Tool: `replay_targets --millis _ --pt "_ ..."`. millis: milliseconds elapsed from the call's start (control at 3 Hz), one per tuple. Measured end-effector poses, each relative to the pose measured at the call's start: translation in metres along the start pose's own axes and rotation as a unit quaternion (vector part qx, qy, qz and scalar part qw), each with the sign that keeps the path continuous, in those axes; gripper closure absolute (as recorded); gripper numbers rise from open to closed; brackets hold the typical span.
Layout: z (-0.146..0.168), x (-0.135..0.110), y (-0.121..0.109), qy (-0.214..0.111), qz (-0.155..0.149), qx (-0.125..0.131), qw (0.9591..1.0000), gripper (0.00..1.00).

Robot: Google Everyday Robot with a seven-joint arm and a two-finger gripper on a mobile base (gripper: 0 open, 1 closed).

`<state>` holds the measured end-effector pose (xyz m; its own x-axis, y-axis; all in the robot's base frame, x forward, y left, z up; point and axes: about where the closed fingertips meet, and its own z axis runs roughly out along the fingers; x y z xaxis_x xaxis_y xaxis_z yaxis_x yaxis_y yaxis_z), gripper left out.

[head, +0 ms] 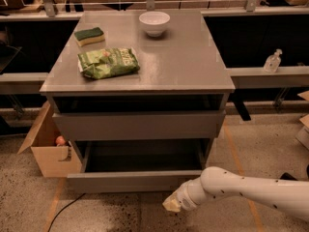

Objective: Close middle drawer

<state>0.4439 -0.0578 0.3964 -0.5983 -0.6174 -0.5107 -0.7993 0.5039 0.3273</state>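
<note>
The middle drawer [135,181] is the low grey one with a slim front panel. It stands partly pulled out of the grey cabinet [145,74], and its shallow tray looks empty. Above it is a taller grey drawer front [140,125]. My gripper [173,204] is at the end of the white arm [241,190], which comes in from the lower right. It sits low over the floor, just in front of and below the right part of the middle drawer's front panel.
On the cabinet top lie a white bowl [154,23], a green-and-yellow sponge [89,36] and a green chip bag [108,62]. A cardboard box [48,149] stands at the cabinet's left. A clear bottle [273,62] sits on the right shelf.
</note>
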Motion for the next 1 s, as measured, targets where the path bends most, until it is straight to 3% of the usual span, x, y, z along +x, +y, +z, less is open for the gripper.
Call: replay_targets --millis 333,1000 --pt "0.0 0.0 0.0 0.0 0.0 0.0 1.0 1.0" --pt "-0.007 -0.044 -0.025 -0.044 -0.048 0.033 0.9973 1.0"
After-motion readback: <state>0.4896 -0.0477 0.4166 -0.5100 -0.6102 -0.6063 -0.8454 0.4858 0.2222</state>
